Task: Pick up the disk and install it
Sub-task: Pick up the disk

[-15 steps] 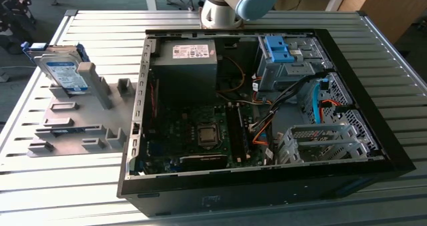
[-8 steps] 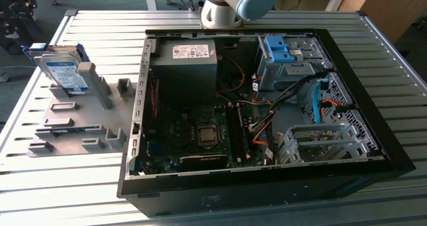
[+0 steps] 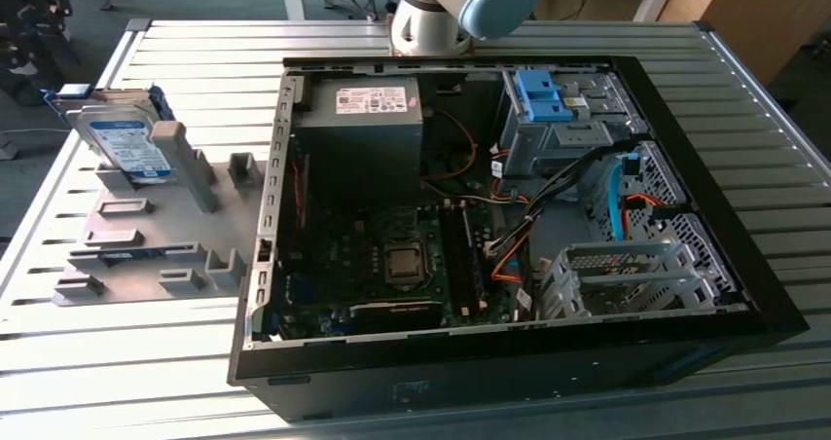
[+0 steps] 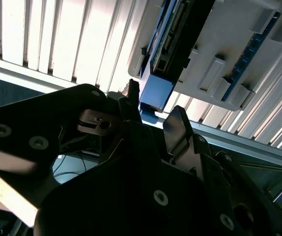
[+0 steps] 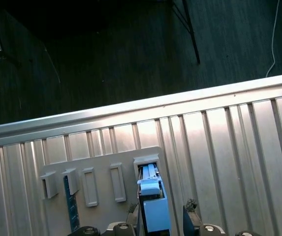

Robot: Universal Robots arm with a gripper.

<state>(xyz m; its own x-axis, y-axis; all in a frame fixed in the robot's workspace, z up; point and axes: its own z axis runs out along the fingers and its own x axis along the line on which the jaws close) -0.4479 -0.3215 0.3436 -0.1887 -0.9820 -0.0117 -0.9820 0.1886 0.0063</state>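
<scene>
The two fingers (image 5: 190,212) of the gripper (image 5: 161,215) stand partly open and hold nothing. In both wrist views the blue bracket (image 4: 155,91) of the disk (image 5: 149,176) appears in the gap between them. I see no contact, and I cannot tell how high the gripper hangs above it. The disk stands on its edge in a slot at one end of a grey rack (image 5: 101,161), near the border of the ribbed metal table (image 5: 229,128). In the exterior view the disk (image 3: 124,143) sits in that rack on the exterior view's left, and the open computer case (image 3: 779,309) lies just beside the rack, on the exterior view's right. In my judgement the work is at its first step, the approach for picking up, and nothing of the installing is done. For a good grasp, I think, the fingers must come down straight on both sides of the disk and close only when deep enough, because a tilted pull could jam it in the slot.
</scene>
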